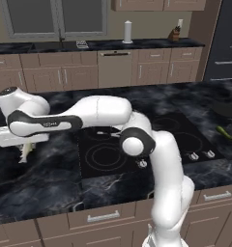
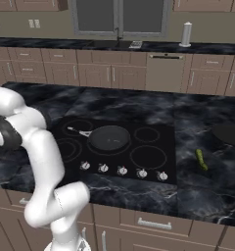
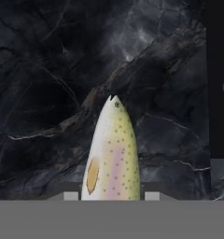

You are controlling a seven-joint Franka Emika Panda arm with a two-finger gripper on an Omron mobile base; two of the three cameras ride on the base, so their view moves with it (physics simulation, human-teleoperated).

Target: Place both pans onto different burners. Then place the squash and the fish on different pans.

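Note:
The fish (image 3: 113, 154), pale and spotted, sits between my fingertips with its head pointing away from the hand. It hangs below my gripper (image 1: 25, 144) over the dark counter left of the cooktop (image 1: 103, 159). The gripper (image 3: 111, 196) is shut on it. One pan (image 2: 109, 137) rests on a middle burner, its handle toward the left. The second pan (image 2: 231, 135) lies on the counter to the right of the cooktop (image 2: 149, 157). The green squash (image 2: 201, 159) lies on the counter just in front of that pan; it is the squash (image 1: 226, 133) at the right of the left base view.
Small silver knobs (image 2: 122, 170) line the cooktop's front edge. The black edge of the cooktop (image 3: 219, 70) runs along the right of the hand view. A white paper-towel roll (image 1: 127, 32) stands on the back counter. My own arm (image 1: 103, 113) stretches over the cooktop.

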